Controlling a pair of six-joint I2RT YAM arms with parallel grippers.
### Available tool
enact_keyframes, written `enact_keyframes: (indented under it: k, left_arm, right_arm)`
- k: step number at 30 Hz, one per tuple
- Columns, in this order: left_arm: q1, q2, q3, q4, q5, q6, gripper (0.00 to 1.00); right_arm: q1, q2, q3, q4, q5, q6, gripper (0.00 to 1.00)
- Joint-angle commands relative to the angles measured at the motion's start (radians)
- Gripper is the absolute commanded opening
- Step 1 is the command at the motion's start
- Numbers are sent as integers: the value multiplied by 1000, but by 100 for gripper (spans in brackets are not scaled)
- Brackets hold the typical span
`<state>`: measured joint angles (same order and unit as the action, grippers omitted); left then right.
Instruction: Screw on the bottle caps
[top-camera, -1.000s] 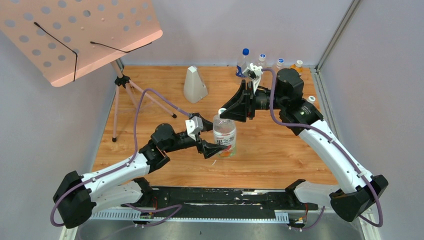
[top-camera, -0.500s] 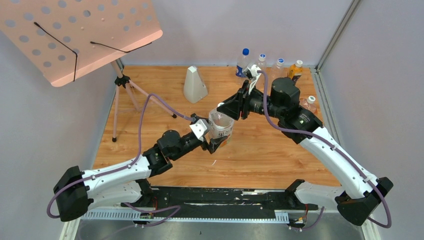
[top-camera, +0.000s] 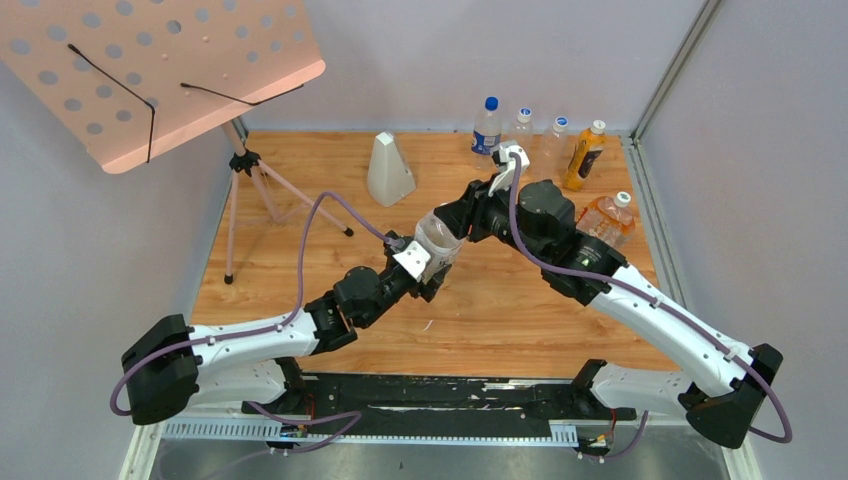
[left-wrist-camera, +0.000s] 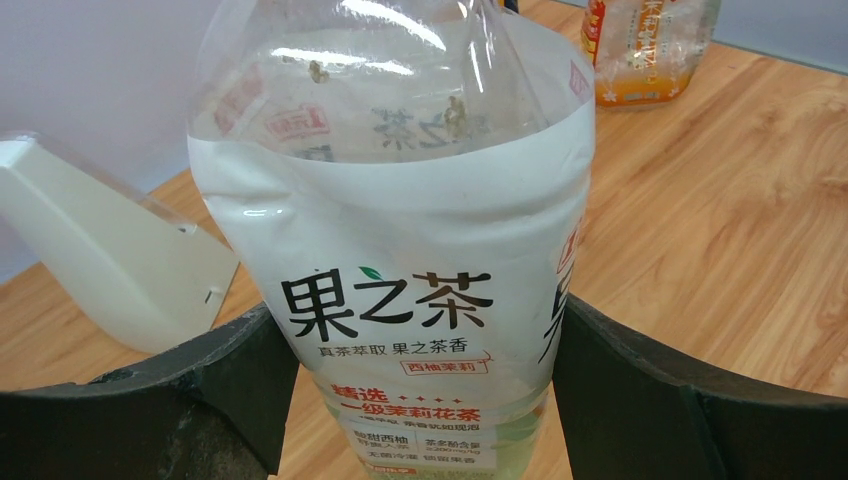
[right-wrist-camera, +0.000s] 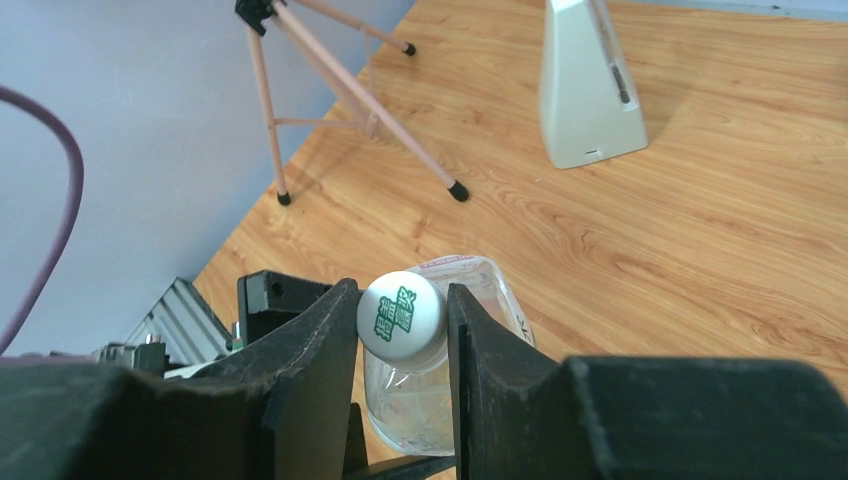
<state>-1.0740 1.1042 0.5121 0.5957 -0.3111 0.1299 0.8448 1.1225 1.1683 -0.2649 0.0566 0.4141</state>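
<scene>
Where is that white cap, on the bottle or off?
On: the white cap sits atop the bottle, pinched by the right fingers. How tightly it's screwed, cannot tell.

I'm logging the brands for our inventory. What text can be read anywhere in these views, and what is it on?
"果之茶": big black print on the label of the larger bottle.
"真茶萃取 果之茶香": small black line below it.
"西柚茉莉": boxed, under that.
"一级茉莉花茶": orange line lower down; the finer print beneath is too small.
The white cap: green characters, too blurred to read.
The smaller bottle: red label print, unreadable.
</scene>
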Motion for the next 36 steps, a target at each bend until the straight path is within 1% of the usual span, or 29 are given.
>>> enact_keyframes:
  k: [1, 5, 6, 7, 10, 13, 15, 16, 19, 21, 22, 23, 24, 25, 26, 27, 28, 29, 30, 33, 34, 36]
  left_arm:
    - [-24, -15, 36, 323, -6, 28, 1]
    - [-25, -26, 7, 330, -41, -7, 1]
    - [-25, -29, 2, 326, -45, -12, 1]
    - [-25, -30, -1, 320, -50, -19, 1]
    - [-25, -37, 0, 271, -67, -35, 1]
    - [-25, -42, 17, 197, -124, -69, 1]
    - [-23, -51, 40, 71, -149, -90, 0]
    - [-23, -58, 49, 39, -156, -99, 0]
    - [1, -78, 80, -112, -124, -118, 0]
    - [45, -117, 90, -193, -42, -159, 0]
    - [63, -128, 90, -215, 45, -184, 0]
    - [101, -152, 91, -252, 92, -194, 0]
    - [120, -163, 90, -266, 189, -199, 0]
    - [151, -182, 93, -293, 236, -197, 0]
    - [165, -191, 96, -306, 320, -189, 0]
    - [189, -203, 103, -330, 368, -181, 0]
    - [198, -207, 108, -340, 456, -170, 0]
    - [215, -214, 118, -358, 495, -167, 0]
    - [221, -214, 124, -366, 578, -154, 0]
    - [233, -206, 160, -403, 707, -134, 0]
    - [234, -204, 176, -420, 760, -106, 0]
    - [234, -194, 199, -443, 822, -81, 0]
  right_arm:
    - [36, 8, -55, -53, 46, 140, 18]
    - [36, -10, -61, -36, 76, 158, 21]
    - [36, -10, -59, -35, 78, 162, 24]
    - [37, -9, -54, -35, 74, 163, 28]
    - [36, -7, -39, -35, 56, 162, 44]
    - [36, -24, -27, -43, 52, 153, 58]
    - [36, -42, -15, -62, 64, 141, 67]
    - [35, -50, -5, -76, 69, 130, 71]
    - [27, -67, 47, -143, 67, 64, 80]
    - [4, -82, 80, -177, 22, -3, 83]
    - [-15, -92, 94, -189, -22, -41, 84]
    - [-38, -102, 106, -194, -97, -76, 85]
    - [-67, -113, 118, -198, -185, -106, 85]
    - [-100, -122, 129, -198, -264, -128, 85]
    - [-142, -128, 140, -198, -349, -150, 85]
    - [-182, -131, 151, -198, -442, -165, 84]
    - [-224, -129, 163, -197, -533, -181, 84]
    - [-260, -125, 179, -194, -613, -197, 83]
    - [-282, -113, 193, -194, -669, -208, 83]
    - [-302, -78, 235, -195, -784, -253, 81]
    - [-301, -64, 248, -195, -804, -265, 79]
    - [-302, -42, 264, -194, -822, -284, 77]
